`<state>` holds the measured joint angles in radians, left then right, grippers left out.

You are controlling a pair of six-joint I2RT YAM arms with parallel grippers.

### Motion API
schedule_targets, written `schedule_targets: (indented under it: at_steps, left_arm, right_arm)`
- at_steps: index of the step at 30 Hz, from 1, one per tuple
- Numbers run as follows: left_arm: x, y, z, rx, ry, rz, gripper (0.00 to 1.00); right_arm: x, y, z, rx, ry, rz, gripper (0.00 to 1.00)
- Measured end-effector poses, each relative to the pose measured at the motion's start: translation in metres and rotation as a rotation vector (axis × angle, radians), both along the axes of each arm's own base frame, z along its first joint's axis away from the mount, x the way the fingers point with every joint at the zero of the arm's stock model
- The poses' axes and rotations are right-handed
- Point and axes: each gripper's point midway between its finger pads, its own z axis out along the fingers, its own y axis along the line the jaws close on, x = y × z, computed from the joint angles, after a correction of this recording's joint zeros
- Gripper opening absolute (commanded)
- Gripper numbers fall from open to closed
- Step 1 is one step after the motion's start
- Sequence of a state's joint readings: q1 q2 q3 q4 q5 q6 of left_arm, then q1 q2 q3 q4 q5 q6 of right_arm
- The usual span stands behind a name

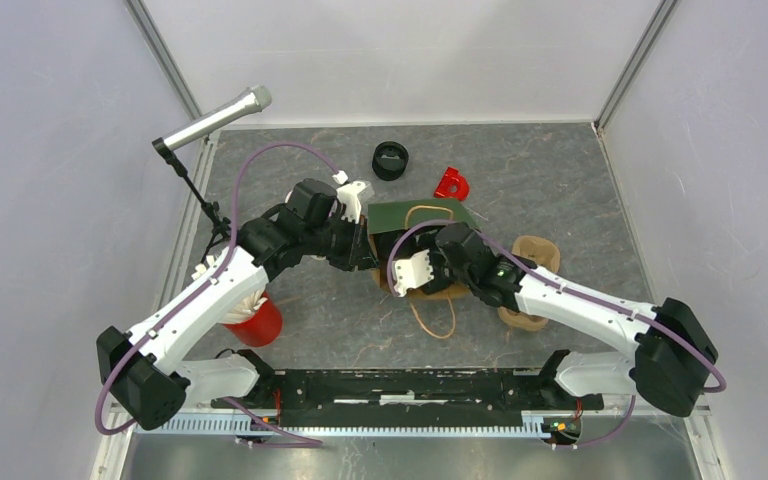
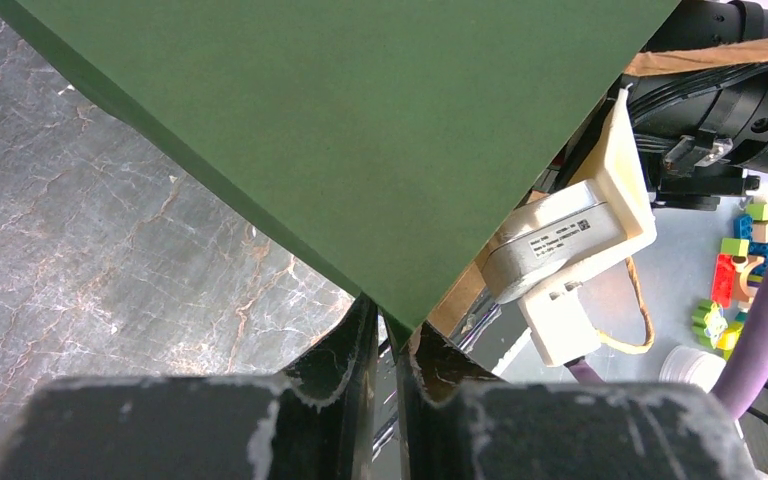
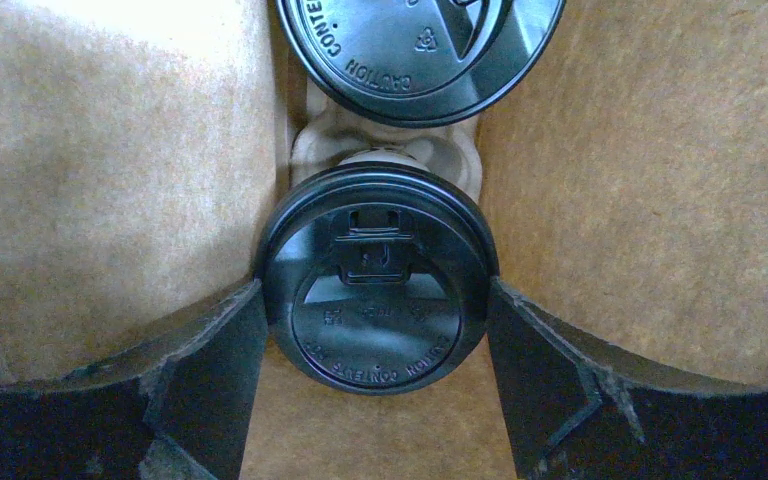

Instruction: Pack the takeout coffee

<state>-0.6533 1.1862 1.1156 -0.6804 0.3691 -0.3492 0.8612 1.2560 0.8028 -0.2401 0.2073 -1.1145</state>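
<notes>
Black glossy lid (image 3: 375, 290) (embossed lettering) sits inside paper bag (image 3: 110, 150).

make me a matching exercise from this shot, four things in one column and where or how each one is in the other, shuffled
Things
1. left fingers
2. right fingers
3. red cup
4. bag

Place or state
a. next to the left arm
b. green outside, brown inside
c. pinched on the bag's edge
d. one on each side of a black lid

Pairs: 1-c, 2-d, 3-a, 4-b
</notes>
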Motion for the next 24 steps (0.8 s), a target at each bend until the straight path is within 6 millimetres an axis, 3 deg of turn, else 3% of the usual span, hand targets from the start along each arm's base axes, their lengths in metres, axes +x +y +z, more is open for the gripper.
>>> schedule_targets:
  at_steps: [24]
  left_arm:
    - [0.0001, -0.0014, -0.0016, 0.002, 0.011, -0.005, 0.16]
  right_arm:
    - [0.0099, -0.0041, -0.0086, 0.016, -0.009, -0.024, 0.50]
